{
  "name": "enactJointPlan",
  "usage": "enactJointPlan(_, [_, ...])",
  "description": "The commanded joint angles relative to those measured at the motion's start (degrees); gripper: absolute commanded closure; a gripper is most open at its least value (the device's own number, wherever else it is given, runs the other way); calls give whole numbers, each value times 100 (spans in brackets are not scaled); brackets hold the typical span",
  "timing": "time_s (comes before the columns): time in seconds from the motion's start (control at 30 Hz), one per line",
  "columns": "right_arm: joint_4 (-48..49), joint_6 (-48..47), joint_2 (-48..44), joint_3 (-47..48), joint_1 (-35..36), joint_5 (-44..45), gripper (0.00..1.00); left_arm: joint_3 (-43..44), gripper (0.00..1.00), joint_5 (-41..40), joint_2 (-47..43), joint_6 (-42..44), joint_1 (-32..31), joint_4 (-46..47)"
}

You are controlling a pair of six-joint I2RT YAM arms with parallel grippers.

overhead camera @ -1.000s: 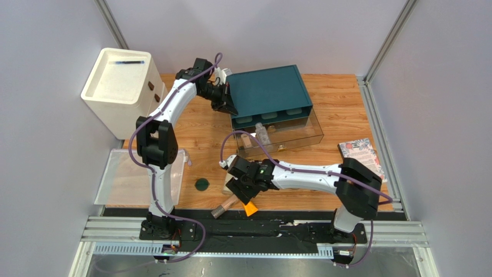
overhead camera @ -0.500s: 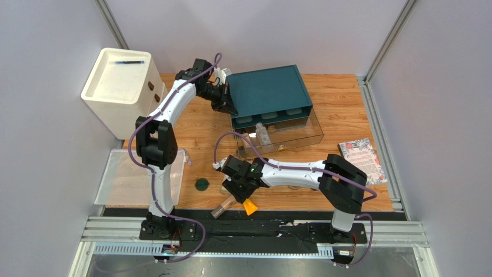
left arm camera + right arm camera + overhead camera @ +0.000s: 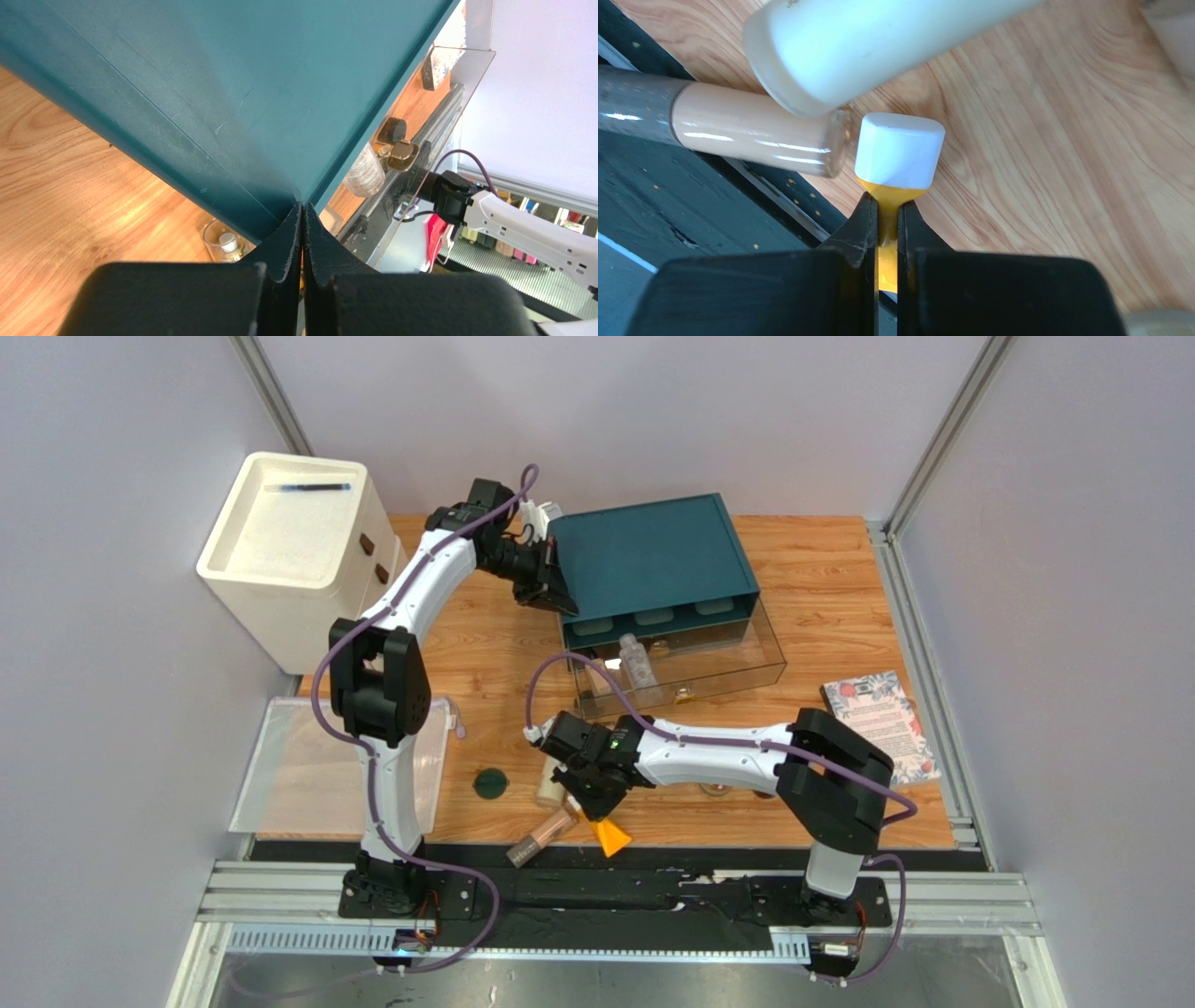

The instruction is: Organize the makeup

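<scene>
– While your right fingers (image 3: 859, 234) pinch the orange tube (image 3: 887, 238) by its flat end, which way does it point?
– Straight out from them. Its long axis runs in line with the fingers, white cap (image 3: 899, 148) leading, aimed away from the near edge of the surface (image 3: 1046, 140). The cap sits just beside the beige tube (image 3: 752, 129) and the cream bottle (image 3: 878, 35).
– And where do you take it?
– Likely the open drawer (image 3: 730, 669), which lies to the back right, behind your wrist, so you would lift and swing round. Your right arm is the nearer one. Your left fingers (image 3: 286, 238) are pressed together against the box (image 3: 210, 84) corner, holding nothing
</scene>
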Motion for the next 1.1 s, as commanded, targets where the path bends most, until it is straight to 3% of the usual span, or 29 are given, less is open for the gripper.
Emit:
enactJointPlan(0.0, [-494,-60,-655,512,15,586,100,-252,100,-572,65,189,-29,-518])
enactJointPlan(0.27, [-881,-201,-1508,1479,-450,1825,100,-217,100,-555,82,250,-29,-588])
enactJointPlan(0.53, [-873,-105,-1211,2174,-1785,1642,100,-15,100,-511,144,259,-29,-693])
enactJointPlan(0.8, [-846,-43,-403,2623,-2200,1255,92,389,100,-528,311,285,-29,-895])
enactJointPlan(0.83, [-873,-8,-349,2658,-2192,1246,89,451,100,-537,346,285,-29,-939])
enactJointPlan(0.97, [-882,-7,-349,2720,-2192,1281,46,556,100,-546,425,312,-29,-992])
enactJointPlan(1.07, [-662,-208,-594,2553,-2200,1185,31,653,100,-546,486,312,-29,-1045])
